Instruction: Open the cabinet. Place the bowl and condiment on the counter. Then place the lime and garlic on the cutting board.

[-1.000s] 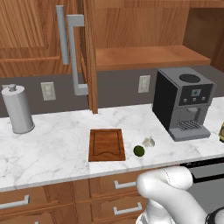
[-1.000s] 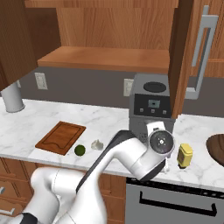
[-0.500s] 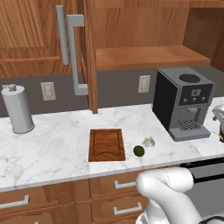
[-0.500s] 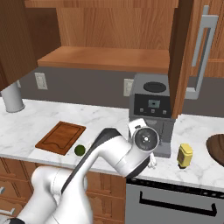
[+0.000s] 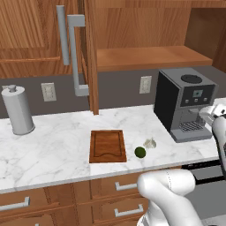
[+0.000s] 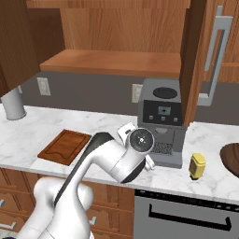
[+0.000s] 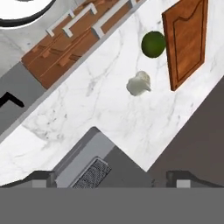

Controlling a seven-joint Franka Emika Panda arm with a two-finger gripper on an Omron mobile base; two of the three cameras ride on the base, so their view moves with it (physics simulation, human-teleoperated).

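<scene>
From the left base view, the cabinet [image 5: 132,39] stands open, its door [image 5: 90,57] swung out edge-on with the grey bar handle [image 5: 76,55] beside it, and the shelf inside lies bare wood. On the counter [image 5: 53,145] the cutting board [image 5: 107,145] sits just left of the lime [image 5: 140,152], and the garlic [image 5: 150,143] lies just beyond the lime, nearly touching it, between the board and the coffee machine [image 5: 185,103]. A grey canister with a knob [image 5: 17,110] stands well to the left of the board, near a wall outlet [image 5: 47,92].

From the right base view, the white arm bends up in front of the coffee machine [image 6: 162,121], its hand covering the spot right of the cutting board [image 6: 64,146]. The condiment bottle [image 6: 197,165] lies on the counter [image 6: 28,130] just right of the coffee machine, and the dark wooden bowl [image 6: 231,158] rests on the counter further right, cut by the picture edge.

In the hand view, looking down, the lime [image 7: 153,43] lies just beside the cutting board's [image 7: 186,41] edge, not on it, and the garlic [image 7: 139,84] lies close by on the marble, apart from the board. The coffee machine's drip grille [image 7: 89,173] shows near the gripper [image 7: 111,179], whose dark tips [image 7: 181,178] stand wide apart, released, with nothing between them.
</scene>
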